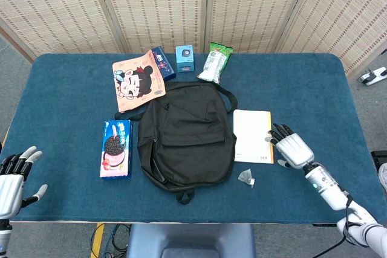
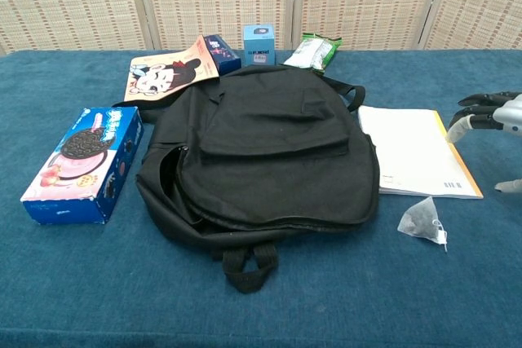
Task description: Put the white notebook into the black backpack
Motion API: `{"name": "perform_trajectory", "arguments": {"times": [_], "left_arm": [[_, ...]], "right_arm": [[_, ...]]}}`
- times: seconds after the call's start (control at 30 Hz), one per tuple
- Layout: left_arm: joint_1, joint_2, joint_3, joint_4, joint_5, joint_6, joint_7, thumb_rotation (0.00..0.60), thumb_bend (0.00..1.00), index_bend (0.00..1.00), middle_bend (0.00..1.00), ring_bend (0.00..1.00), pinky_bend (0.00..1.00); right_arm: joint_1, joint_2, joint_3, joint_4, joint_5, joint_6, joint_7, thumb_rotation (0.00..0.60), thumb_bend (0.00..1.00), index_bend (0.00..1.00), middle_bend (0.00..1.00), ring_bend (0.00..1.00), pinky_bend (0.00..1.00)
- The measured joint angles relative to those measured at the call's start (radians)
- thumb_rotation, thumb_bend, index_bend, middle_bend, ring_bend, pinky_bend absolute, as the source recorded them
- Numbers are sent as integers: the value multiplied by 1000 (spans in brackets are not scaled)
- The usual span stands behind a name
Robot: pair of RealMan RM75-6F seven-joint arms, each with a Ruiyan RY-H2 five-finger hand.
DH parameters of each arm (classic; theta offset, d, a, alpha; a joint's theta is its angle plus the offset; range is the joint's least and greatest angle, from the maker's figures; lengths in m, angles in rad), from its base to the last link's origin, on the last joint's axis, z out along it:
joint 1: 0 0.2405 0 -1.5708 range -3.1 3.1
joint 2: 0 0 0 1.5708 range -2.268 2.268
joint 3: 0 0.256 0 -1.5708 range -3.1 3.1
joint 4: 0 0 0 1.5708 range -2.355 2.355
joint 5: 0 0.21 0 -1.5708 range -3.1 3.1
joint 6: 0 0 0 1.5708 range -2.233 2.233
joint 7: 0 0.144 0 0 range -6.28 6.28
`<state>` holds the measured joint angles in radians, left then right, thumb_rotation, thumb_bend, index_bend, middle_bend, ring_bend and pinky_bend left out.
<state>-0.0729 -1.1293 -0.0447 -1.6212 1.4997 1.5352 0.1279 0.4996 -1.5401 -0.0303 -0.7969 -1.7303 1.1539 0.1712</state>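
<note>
Head view shows your right robot hand spread and empty at the white notebook's right edge, right of frame centre. That notebook lies flat on the tabletop beside the black backpack. Your left robot hand sits spread at lower left.

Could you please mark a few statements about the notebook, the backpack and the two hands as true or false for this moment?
1. The white notebook lies flat on the table beside the black backpack. True.
2. The right hand holds the notebook off the table. False: it is open at the notebook's yellow edge and holds nothing.
3. The cookie box lies on the far side of the backpack from the notebook. True.
4. The left hand rests on the backpack. False: it is open at the table's near left corner, far from the bag.
</note>
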Motion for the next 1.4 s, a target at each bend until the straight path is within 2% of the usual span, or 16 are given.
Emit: {"name": "perform_trajectory", "arguments": {"times": [0.17, 0.47, 1.1, 1.4], "left_arm": [[1, 1, 0, -2, 0, -1, 1, 600, 240, 205, 122, 135, 106], [3, -5, 1, 0, -1, -3, 0, 600, 240, 204, 122, 135, 106], [9, -5, 3, 1, -2, -2, 0, 600, 240, 203, 122, 135, 106], [12, -2, 3, -3, 3, 4, -3, 600, 240, 202, 122, 135, 106]], "right_arm": [[13, -41, -26, 82, -22, 30, 48, 600, 0, 257, 181, 42, 114], [27, -76, -56, 149, -29, 36, 82, 600, 0, 256, 181, 42, 113], [48, -115, -77, 195, -17, 33, 89, 600, 3, 257, 181, 42, 110], [64, -129, -72, 202, -8, 39, 98, 600, 85, 256, 181, 42, 110]]}}
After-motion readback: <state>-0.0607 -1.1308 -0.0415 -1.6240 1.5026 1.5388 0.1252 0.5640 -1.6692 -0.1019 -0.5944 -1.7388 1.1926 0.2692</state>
